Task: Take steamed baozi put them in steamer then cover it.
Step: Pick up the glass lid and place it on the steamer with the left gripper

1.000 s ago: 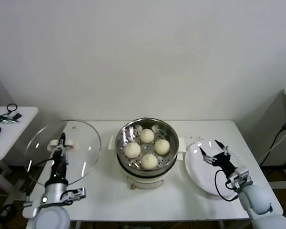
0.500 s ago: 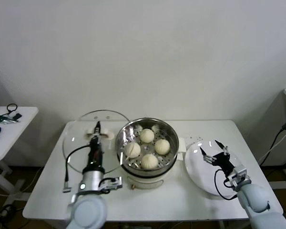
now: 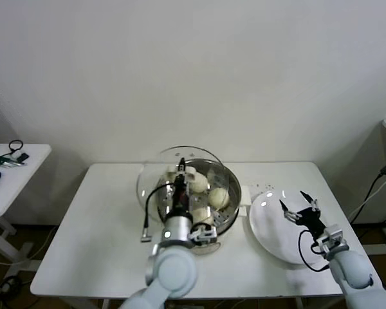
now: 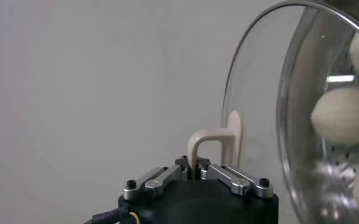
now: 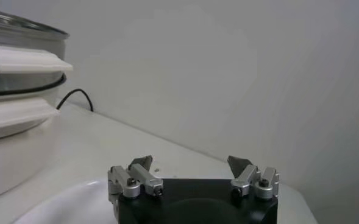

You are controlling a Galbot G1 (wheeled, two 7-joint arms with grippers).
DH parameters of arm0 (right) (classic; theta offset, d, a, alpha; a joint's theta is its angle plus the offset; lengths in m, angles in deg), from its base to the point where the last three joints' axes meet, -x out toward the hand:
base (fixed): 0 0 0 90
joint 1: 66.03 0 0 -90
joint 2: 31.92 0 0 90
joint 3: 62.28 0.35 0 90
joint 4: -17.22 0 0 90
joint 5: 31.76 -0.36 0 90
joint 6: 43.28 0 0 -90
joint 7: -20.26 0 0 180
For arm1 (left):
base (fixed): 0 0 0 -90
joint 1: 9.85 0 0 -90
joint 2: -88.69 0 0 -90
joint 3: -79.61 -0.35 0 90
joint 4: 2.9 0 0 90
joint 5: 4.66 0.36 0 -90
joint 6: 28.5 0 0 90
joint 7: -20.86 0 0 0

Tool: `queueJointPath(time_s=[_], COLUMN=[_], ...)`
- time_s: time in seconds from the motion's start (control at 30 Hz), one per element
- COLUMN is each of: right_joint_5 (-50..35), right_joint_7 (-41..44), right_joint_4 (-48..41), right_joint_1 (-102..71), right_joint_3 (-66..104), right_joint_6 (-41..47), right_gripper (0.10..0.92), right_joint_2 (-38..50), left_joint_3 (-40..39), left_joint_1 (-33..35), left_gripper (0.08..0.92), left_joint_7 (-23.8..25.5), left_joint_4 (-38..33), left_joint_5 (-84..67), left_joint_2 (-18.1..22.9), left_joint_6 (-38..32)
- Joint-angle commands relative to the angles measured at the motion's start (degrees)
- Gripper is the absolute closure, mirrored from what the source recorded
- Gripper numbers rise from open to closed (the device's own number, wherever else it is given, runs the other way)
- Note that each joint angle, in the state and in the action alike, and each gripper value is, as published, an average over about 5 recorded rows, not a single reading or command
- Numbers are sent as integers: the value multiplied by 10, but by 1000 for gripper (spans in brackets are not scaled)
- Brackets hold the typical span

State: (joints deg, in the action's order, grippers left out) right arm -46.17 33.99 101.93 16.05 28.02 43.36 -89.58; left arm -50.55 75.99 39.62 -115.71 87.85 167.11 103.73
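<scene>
The steel steamer [image 3: 230, 187] sits mid-table on its cream pot base, with several cream-white baozi [image 3: 219, 197] inside. My left gripper [image 3: 181, 174] is shut on the cream handle [image 4: 211, 139] of the clear glass cover [image 3: 156, 168]. It holds the cover tilted on edge over the steamer's left part, partly hiding the baozi. In the left wrist view the cover [image 4: 258, 91] stands next to the baozi [image 4: 342, 115]. My right gripper [image 3: 300, 211] is open and empty above the white plate [image 3: 270, 225].
The white plate lies right of the steamer, near the table's front right edge. The pot base and its cable [image 5: 75, 97] show in the right wrist view. A side table [image 3: 13, 168] with small items stands far left.
My left gripper has carried the glass cover rightward from the table's left side to over the steamer. The right gripper has shifted slightly over the plate.
</scene>
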Motion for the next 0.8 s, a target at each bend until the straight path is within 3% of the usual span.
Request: queueJointPath(time_s=[0.03,0.3,0.8], right_joint_5=[1,3,10], right_joint_7=[0,5,10], right_joint_4=[-5,-5,-8], right_joint_1=[-1,-1,3], right_joint_3=[13,14,7], right_joint_6=[-3,-1,-2], right_gripper=[203,203,203], right_joint_2=[0,0,3], left_joint_3=[-25,7,20], left_joint_1=[-32,-11,-23], left_gripper=[850,850,850], left_joint_7=[25,22,19], left_joint_4=[103,120,145], left_joint_5=[31,44,58], left_joint_2=[116,141,122], left_joint_6=[28,28,28])
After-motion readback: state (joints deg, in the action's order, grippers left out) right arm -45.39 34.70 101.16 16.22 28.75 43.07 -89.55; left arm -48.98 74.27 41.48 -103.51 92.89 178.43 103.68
